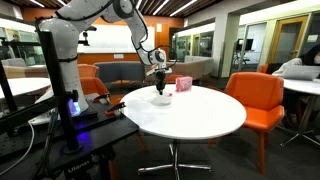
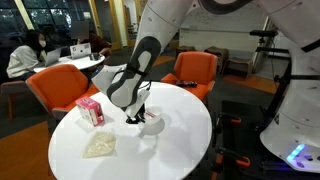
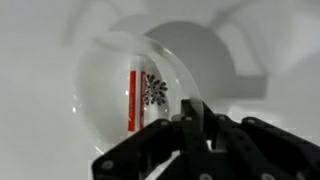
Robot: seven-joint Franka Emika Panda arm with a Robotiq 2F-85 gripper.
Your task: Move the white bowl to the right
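The fingers are seen clamped on the rim of the white bowl, set on the table near a box. Grasping is judged done; a rightward slide is needed.

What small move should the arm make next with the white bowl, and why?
Probably close on the rim before shifting it: the gripper sits at the edge of the white bowl, which rests on the round table, grip unclear.

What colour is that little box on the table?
The box is pink, clearest in an exterior view.
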